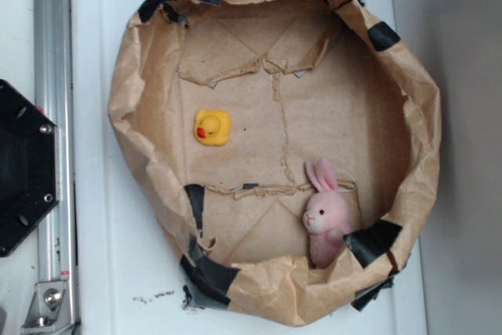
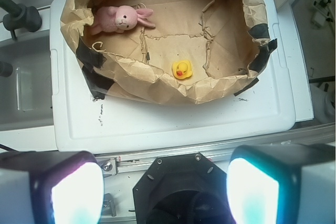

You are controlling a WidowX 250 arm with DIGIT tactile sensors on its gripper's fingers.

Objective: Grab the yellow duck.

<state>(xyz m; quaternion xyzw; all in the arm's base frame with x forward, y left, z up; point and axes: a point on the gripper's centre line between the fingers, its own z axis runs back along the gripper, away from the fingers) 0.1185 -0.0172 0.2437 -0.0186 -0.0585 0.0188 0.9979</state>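
Observation:
The yellow duck (image 1: 212, 127) (image 2: 181, 70) is a small bright toy with an orange-red beak, lying on the floor of a brown paper basin (image 1: 137, 107) (image 2: 157, 80), left of centre in the exterior view. In the wrist view my gripper (image 2: 164, 190) hangs high over the black robot base, far short of the duck. Its two glowing pads (image 2: 76, 192) stand wide apart with nothing between them. The arm does not appear in the exterior view.
A pink plush bunny (image 1: 325, 213) (image 2: 119, 18) leans against the basin's wall. The basin has crumpled raised walls patched with black tape and sits on a white lid (image 1: 102, 249) (image 2: 173, 121). A metal rail (image 1: 55, 52) and the black base (image 1: 23, 166) lie beside it.

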